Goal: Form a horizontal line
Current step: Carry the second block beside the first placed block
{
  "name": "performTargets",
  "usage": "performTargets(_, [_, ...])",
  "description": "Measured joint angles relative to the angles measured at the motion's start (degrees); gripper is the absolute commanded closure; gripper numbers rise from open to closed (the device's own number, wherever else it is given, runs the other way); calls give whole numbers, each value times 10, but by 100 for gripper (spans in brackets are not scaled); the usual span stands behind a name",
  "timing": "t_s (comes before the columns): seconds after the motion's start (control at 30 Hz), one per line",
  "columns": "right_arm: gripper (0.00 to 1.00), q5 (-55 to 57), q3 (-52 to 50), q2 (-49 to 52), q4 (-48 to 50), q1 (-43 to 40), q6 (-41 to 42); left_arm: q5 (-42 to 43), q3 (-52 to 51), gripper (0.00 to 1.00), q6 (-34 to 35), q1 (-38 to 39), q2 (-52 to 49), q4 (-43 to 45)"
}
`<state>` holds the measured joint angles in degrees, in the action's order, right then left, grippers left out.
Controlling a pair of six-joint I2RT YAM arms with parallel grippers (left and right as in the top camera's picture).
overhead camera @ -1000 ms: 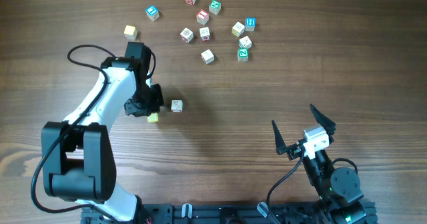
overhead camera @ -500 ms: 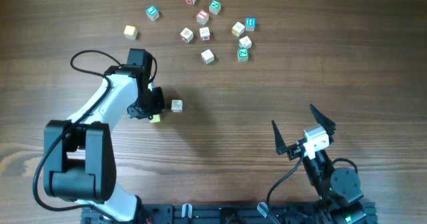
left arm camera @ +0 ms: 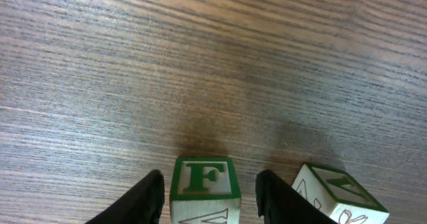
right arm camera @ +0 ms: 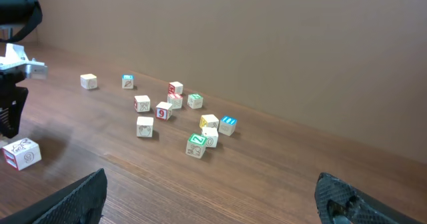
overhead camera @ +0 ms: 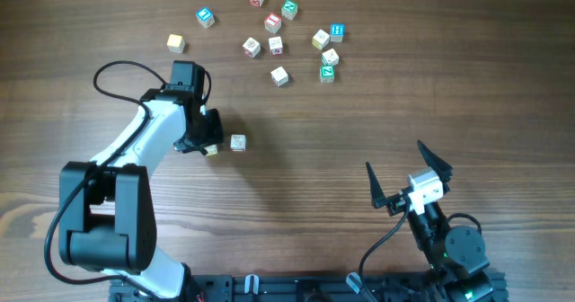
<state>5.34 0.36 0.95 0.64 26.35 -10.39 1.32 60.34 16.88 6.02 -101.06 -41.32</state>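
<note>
Nearest the robot's base, right jaws spread wide and empty above the wooden bench. Farther out on the left, left jaws parted narrowly around the green-faced F cube, a sliver of gap on each side, cube flat on the bench. Just beside it, not touching, a cream cube: the pair a gapped start of the horizontal line. Beyond, loose letter cubes scattered toward the far edge.
</note>
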Motion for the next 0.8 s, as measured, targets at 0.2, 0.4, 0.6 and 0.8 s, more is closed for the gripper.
performTargets(0.2, [0, 0, 0, 0, 0, 0, 0, 0, 0, 73, 2, 0, 0, -5])
performTargets(0.4, [0, 0, 0, 0, 0, 0, 0, 0, 0, 69, 2, 0, 0, 26])
performTargets(0.6, [0, 0, 0, 0, 0, 0, 0, 16, 0, 56, 2, 0, 0, 24])
performTargets(0.8, [0, 0, 0, 0, 0, 0, 0, 14, 0, 37, 1, 0, 0, 37])
